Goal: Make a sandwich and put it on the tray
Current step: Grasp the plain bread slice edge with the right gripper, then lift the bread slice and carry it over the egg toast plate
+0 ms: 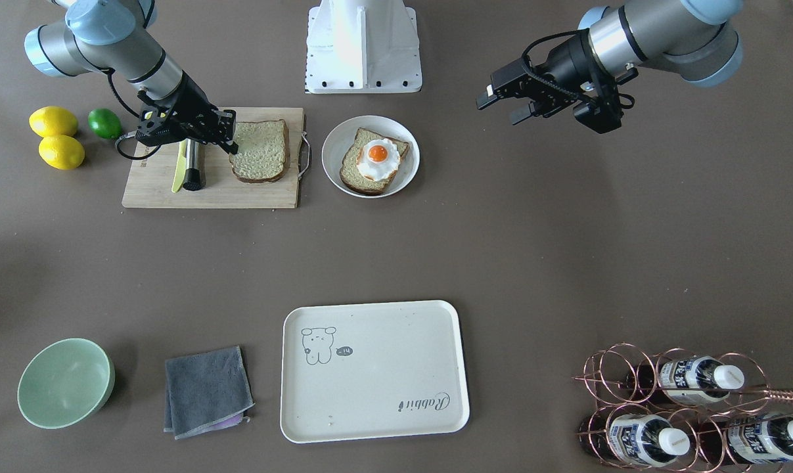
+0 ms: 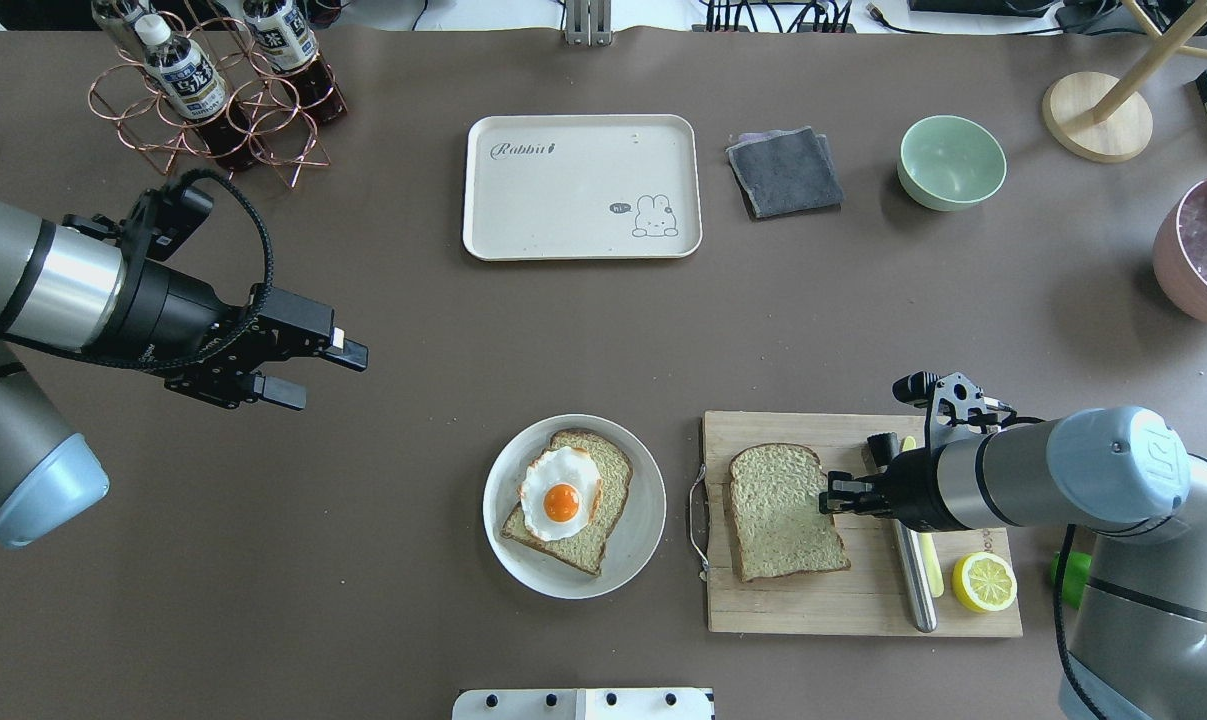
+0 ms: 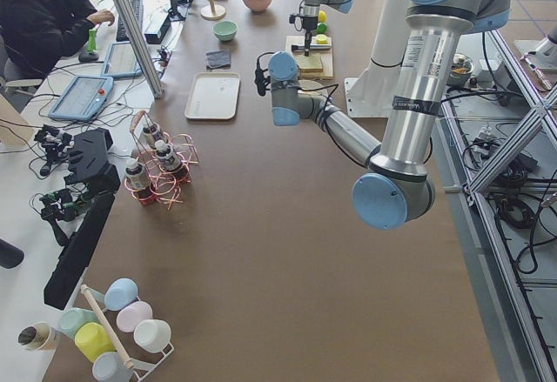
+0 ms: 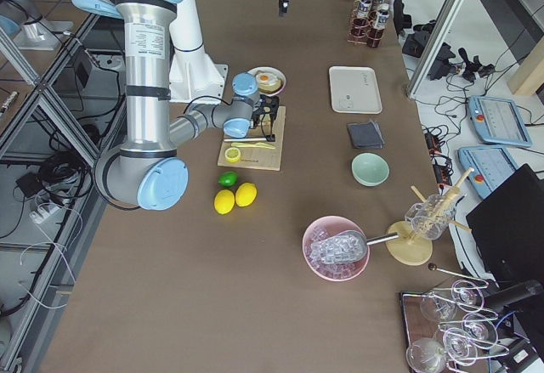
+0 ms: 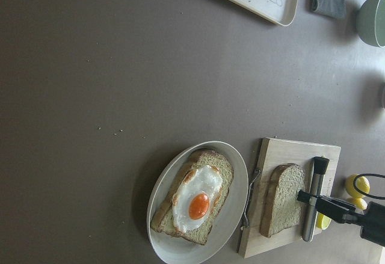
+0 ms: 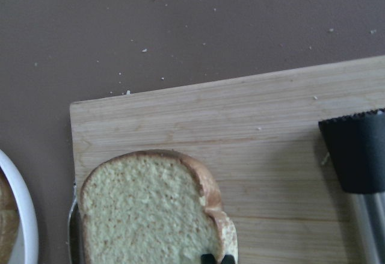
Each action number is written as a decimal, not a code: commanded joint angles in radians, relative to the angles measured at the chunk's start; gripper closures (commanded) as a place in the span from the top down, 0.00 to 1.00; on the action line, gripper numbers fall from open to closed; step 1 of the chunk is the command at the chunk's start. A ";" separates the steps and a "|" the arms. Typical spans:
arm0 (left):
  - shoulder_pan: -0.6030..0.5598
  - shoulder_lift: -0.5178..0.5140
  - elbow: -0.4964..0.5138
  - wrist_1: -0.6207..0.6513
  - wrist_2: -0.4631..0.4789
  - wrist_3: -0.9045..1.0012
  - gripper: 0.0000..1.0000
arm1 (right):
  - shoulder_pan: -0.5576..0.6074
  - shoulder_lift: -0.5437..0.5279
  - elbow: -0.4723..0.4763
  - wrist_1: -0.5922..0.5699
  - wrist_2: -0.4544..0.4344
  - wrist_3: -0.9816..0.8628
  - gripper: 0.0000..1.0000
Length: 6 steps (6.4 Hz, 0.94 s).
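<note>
1. Overhead exterior view puts the right gripper at the 3 o'clock edge of the loose slice, which lies flat on the cutting board. In the right wrist view its fingertips sit on either side of the crust, so the jaws appear pinched onto that edge (the crust there looks slightly curled up).
2. The left gripper hangs spread and empty over bare table. It is well apart from the plate, toward the plate's 10 o'clock.
3. The coming move turns on one relation. The lower slice, with the egg on top, sits on the plate at 9 o'clock from the loose slice, and the plate lies just beside the board's edge. The right arm is by far the nearer one, so the carry looks like a short lift and a shift toward 9 o'clock.
4. The loose slice's long axis runs nearly 12 to 6, with its rounded crown toward 12. The lower slice is tilted, running 1 to 7 with its crown toward 1, so a small clockwise turn would probably be needed to match the crusts.
5. The tray lies well apart at 12 o'clock from the plate, its long axis running 9 to 3. No bread is on it yet.
</note>
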 commanded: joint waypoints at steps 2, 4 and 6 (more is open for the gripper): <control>-0.003 -0.008 0.018 0.000 0.000 0.004 0.97 | 0.130 0.022 0.001 0.119 0.158 0.012 0.00; -0.003 -0.009 0.021 0.000 0.000 0.006 0.97 | 0.132 0.112 -0.007 0.109 0.153 0.055 0.00; -0.003 -0.013 0.025 0.000 0.000 0.006 0.97 | 0.129 0.232 -0.025 0.025 0.141 0.095 0.00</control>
